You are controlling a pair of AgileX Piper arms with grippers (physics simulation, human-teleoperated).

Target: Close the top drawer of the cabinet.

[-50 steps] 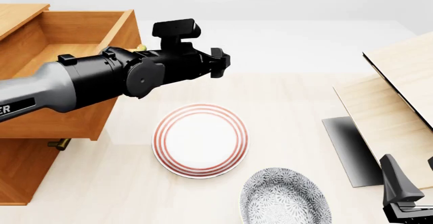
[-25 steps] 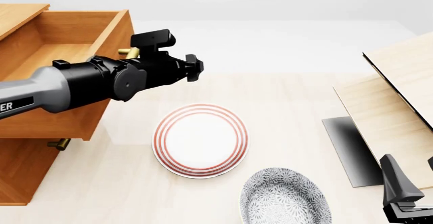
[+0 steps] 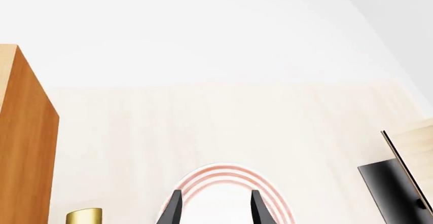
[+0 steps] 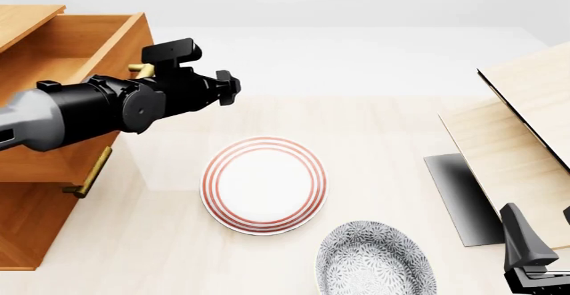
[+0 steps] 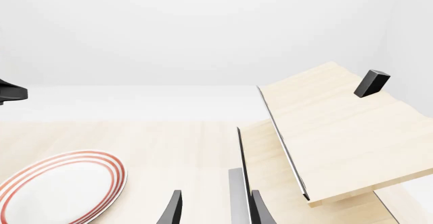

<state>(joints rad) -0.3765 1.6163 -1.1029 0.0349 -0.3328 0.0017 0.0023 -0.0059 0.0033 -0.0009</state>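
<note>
Left wrist view: left gripper (image 3: 212,209) fingers slightly parted, grasping nothing, above striped plate (image 3: 226,193).
Front view: top drawer (image 4: 67,95) at 10 o'clock, part open; arm alongside its front. Risk: arm slips off front, drawer stalls.
Right wrist view: right gripper (image 5: 212,209) idle, released.

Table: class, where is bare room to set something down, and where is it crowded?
Bare: the far strip of table beyond the striped plate, and between that plate and the pale box. Crowded: near the patterned plate and beside the cabinet.
</note>
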